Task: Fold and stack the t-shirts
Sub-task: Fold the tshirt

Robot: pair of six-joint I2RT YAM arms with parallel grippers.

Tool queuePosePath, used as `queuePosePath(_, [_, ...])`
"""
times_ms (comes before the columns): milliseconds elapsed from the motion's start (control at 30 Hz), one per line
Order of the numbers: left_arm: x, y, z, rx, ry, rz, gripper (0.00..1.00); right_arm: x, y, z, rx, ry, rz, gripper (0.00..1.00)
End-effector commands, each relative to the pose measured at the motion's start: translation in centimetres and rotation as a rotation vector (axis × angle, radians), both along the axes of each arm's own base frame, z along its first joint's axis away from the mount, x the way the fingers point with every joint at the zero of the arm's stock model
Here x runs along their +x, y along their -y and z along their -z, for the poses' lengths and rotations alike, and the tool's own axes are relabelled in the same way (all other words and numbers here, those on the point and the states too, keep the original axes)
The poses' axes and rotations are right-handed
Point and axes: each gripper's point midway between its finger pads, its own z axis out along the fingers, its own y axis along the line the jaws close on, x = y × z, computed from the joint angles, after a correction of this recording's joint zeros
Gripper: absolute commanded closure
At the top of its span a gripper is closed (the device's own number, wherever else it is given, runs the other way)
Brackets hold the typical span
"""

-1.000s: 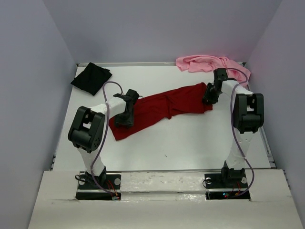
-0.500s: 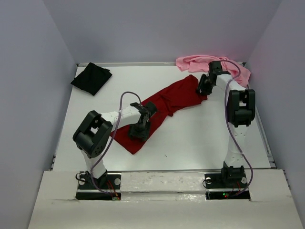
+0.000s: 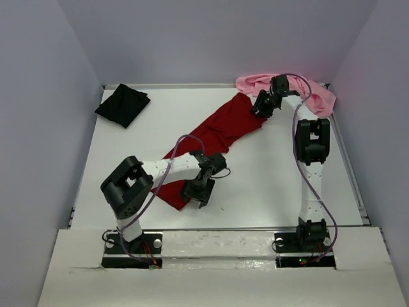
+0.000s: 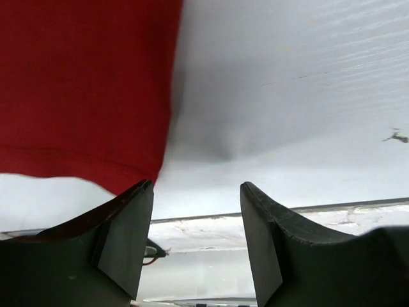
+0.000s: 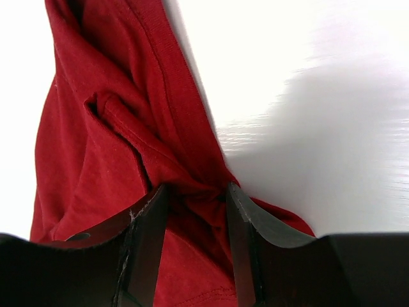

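Note:
The dark red t-shirt (image 3: 217,131) lies stretched in a diagonal band from the near left to the back right. My right gripper (image 3: 259,109) sits at its far end, and in the right wrist view the gripper (image 5: 197,188) is part open with a bunched fold of the red cloth (image 5: 96,147) between its fingers. My left gripper (image 3: 197,192) hovers at the shirt's near end. In its wrist view the left gripper (image 4: 197,185) is open with bare table between the fingers, and the red hem (image 4: 83,89) is just beside the left finger. The black t-shirt (image 3: 123,104) lies folded at the back left. The light pink t-shirt (image 3: 318,96) is crumpled at the back right.
White table (image 3: 268,179) with a raised rim (image 3: 348,166) and grey walls on three sides. The right arm's upper link reaches over the pink shirt. Both arm bases stand at the near edge.
The right gripper has dragged the red shirt's far end toward the back, near the pink shirt. The left gripper has swung right and nearer, past the shirt's near end. The band now lies steeper.

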Motion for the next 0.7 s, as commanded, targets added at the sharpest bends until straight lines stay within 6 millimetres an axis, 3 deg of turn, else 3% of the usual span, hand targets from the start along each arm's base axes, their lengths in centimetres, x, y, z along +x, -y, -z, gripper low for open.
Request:
queuePosePath(0, [3.5, 0.6, -6.2, -0.045, 0.208, -0.088, 0.33, 0.7, -2.6, -1.9, 0.039, 0.052, -0.043, 0.53])
queuePosePath(100, [6.4, 2.3, -11.3, -0.119, 0.336, -0.139, 0.31, 0.5, -2.5, -2.0, 0.029, 0.056, -0.049, 0.52])
queuePosePath(133, [6.5, 1.9, -11.2, -0.099, 0.343, -0.141, 0.31, 0.5, -2.5, -2.2, 0.027, 0.060, -0.051, 0.52])
queuePosePath(167, [7.7, 2.2, -12.9, -0.112, 0.402, -0.159, 0.30, 0.3, -2.4, -1.8, 0.024, 0.051, -0.053, 0.52])
queuePosePath(267, [9.1, 2.0, -15.1, -0.112, 0.476, -0.186, 0.27, -0.2, -2.4, -1.4, 0.020, 0.039, -0.060, 0.52])
queuePosePath(300, [9.5, 1.4, -14.8, -0.091, 0.470, -0.199, 0.27, -0.3, -2.4, -1.3, 0.020, 0.037, -0.062, 0.52])
queuePosePath(433, [8.7, -1.2, -10.4, 0.002, 0.391, -0.199, 0.28, -0.4, -2.5, -1.3, 0.026, 0.037, -0.064, 0.53])
queuePosePath(667, [8.8, -4.0, -7.1, -0.004, 0.394, -0.309, 0.25, 0.0, -2.6, -1.6, 0.028, 0.049, -0.070, 0.52])
